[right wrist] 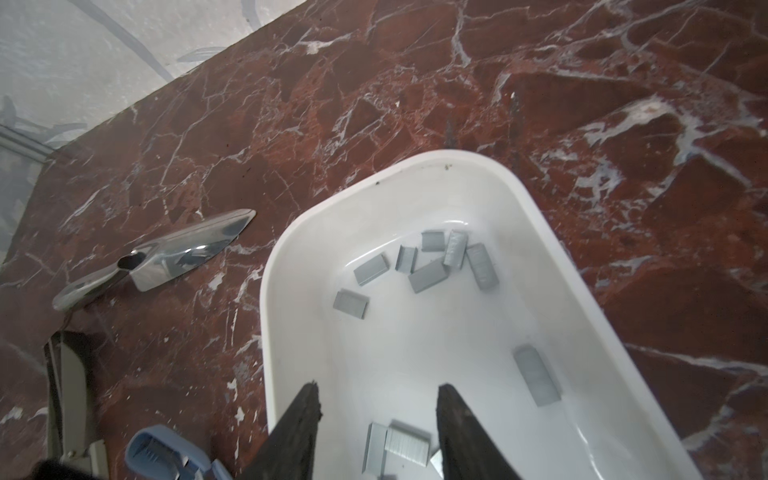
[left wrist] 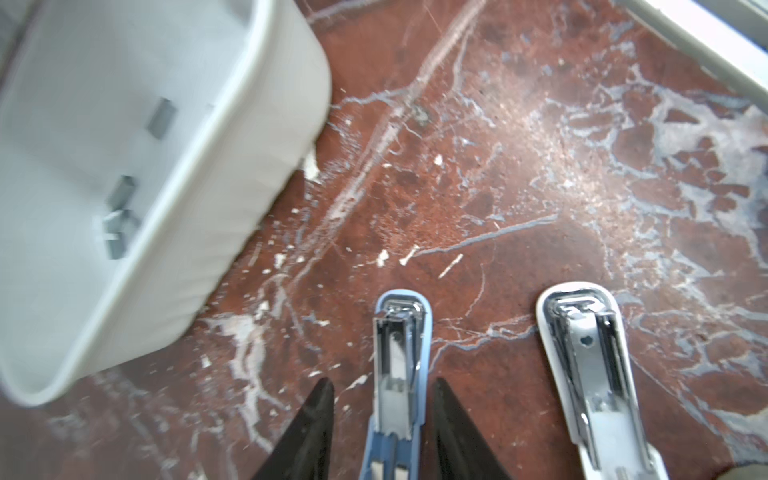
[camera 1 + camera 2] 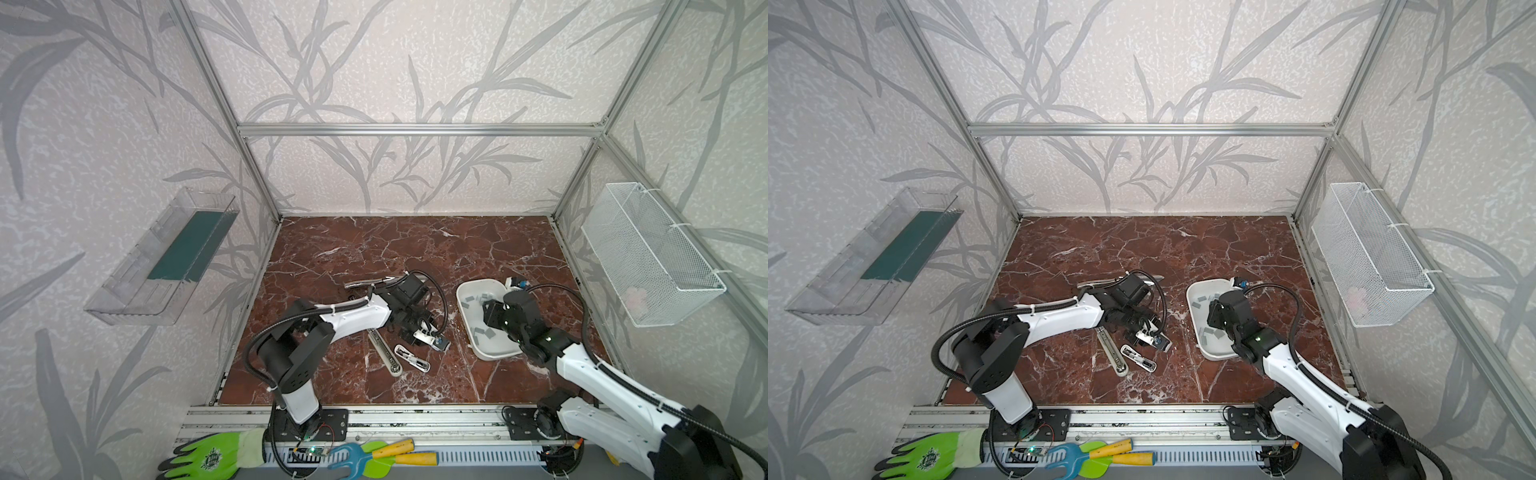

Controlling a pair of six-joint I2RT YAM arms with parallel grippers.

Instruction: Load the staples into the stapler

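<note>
Red-brown marble tabletop (image 3: 374, 249), white-veined and glossy, is what I am working over. Its far half lies open, and aluminium rails box it in on the left, right and far edges. The white tray (image 1: 266, 332), a smooth plastic tub with rounded corners, sits right of centre, near the right rail. The staples (image 1: 428, 274), flat grey metal strips, lie scattered on its floor in a far cluster and a near one. My right gripper (image 1: 378, 386) hangs over the tray, fingers spread with nothing clamped between them.

Left of the tray, my left gripper (image 2: 384, 382) straddles the blue stapler (image 2: 399, 353), which lies opened with its chrome channel up. Both fingers stand off its sides. Just beside it to the left lies a white stapler (image 2: 590, 365), also opened, then a long pale stapler (image 3: 384, 353) further left. A chrome stapler (image 1: 174, 257) lies farther back. The badge on the green glove (image 3: 208, 455) on the near ledge is too small to read.
</note>
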